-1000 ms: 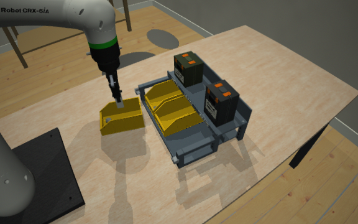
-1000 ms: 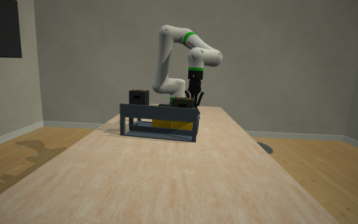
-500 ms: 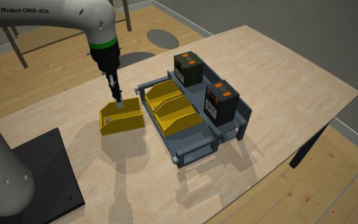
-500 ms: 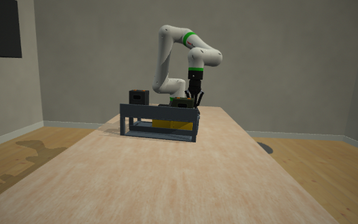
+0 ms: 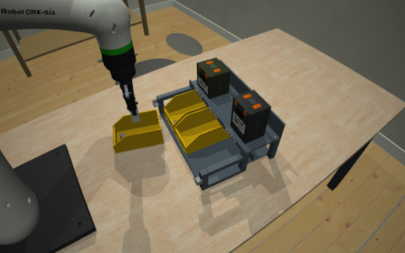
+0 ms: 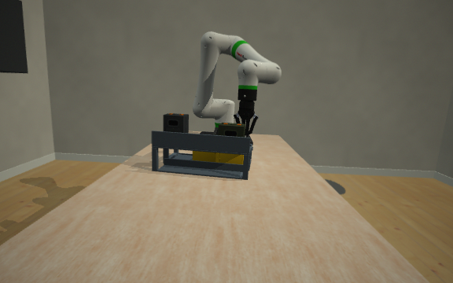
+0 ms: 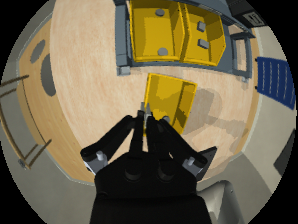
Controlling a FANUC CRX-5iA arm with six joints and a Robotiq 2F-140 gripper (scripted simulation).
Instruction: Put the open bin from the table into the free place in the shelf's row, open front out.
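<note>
Start from the table (image 5: 294, 81): the grey shelf (image 5: 276, 138) holds two yellow bins, with the free place at its near end. Your loose bin (image 5: 143, 135) rests on the table just beside the shelf. Its long axis runs at an angle to the shelved bins, open front toward the arm's base. The gripper (image 5: 134, 116) is clamped on one of its side walls. Lift straight and level so the parts stay in.
</note>
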